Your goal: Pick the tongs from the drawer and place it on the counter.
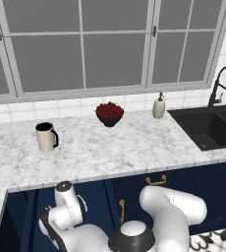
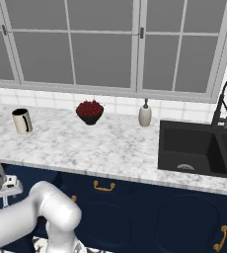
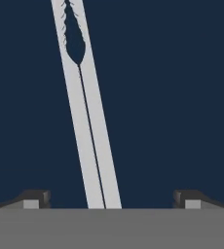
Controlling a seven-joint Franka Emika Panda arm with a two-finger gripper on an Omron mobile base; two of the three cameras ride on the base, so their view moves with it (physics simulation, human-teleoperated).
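Observation:
In the hand view the silvery-grey tongs (image 3: 87, 126) lie on the dark navy floor of the drawer (image 3: 182, 87), their two slim arms running from the bottom centre up to the top left. My gripper (image 3: 111, 198) is open, with one fingertip on each side of the tongs and not touching them. In the base views the arm reaches down below the white marble counter (image 1: 110, 147), and the hand is hidden low at the left. The counter (image 2: 105, 146) runs across the right base view too.
On the counter stand a cream mug (image 1: 46, 136), a dark bowl of red fruit (image 1: 109, 113) and a soap dispenser (image 1: 158, 106). The black sink (image 1: 208, 128) with its faucet is at the right. Navy cabinet fronts with gold handles (image 1: 155, 181) lie below.

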